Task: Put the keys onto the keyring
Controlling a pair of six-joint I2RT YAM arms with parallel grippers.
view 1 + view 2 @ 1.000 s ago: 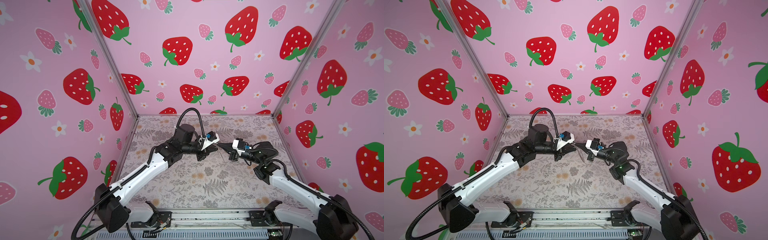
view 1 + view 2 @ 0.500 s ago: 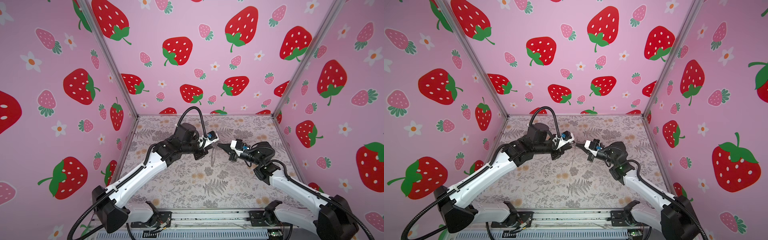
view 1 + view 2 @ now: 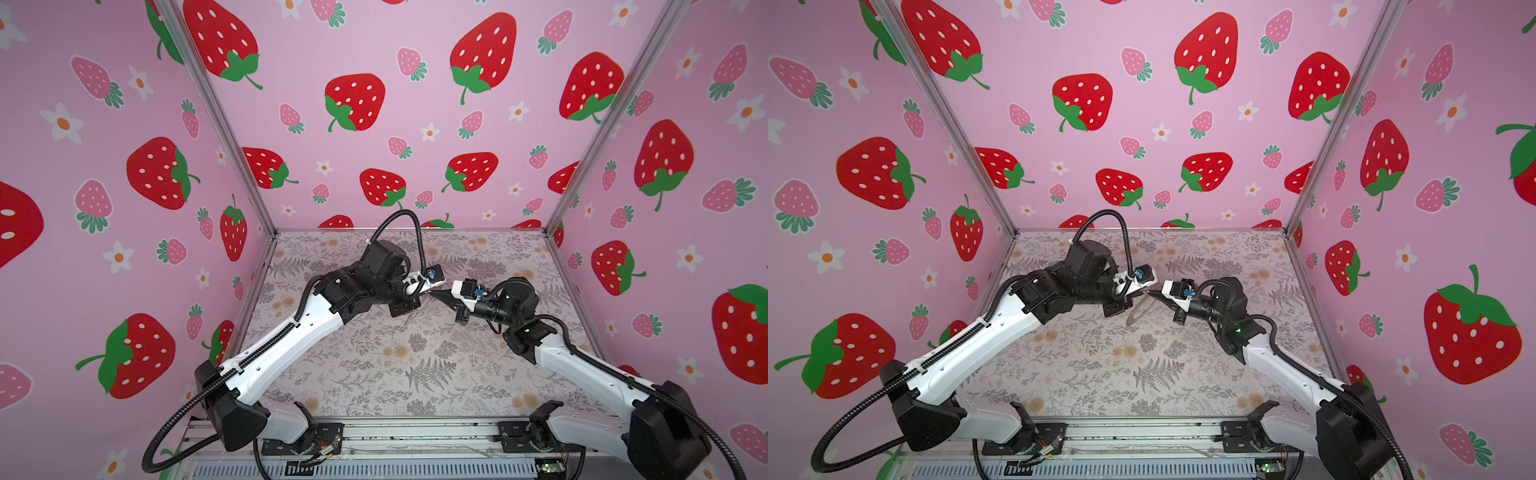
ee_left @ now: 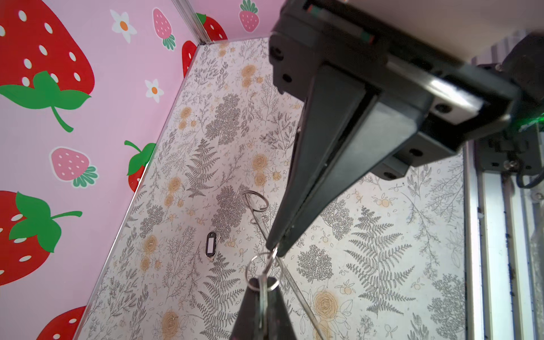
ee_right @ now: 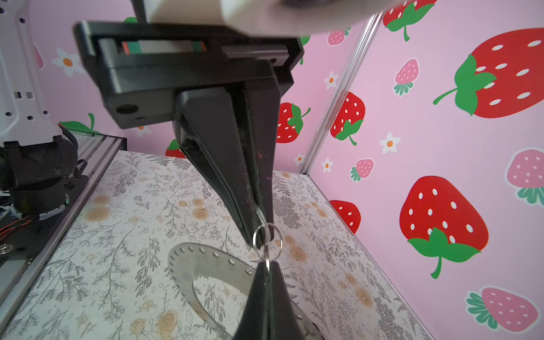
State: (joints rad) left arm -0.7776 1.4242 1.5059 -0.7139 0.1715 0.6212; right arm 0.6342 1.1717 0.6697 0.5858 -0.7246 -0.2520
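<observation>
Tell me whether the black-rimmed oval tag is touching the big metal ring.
Apart. The left wrist view shows the tag lying alone on the table, bare pattern between it and the raised keyring.

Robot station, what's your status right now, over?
Mid-air, left end effector shut on small wire loop, right end effector shut on flat silvery metal keyring. Unthreaded black-rimmed white oval tag lies on floral-print table. Nothing in the way.
</observation>
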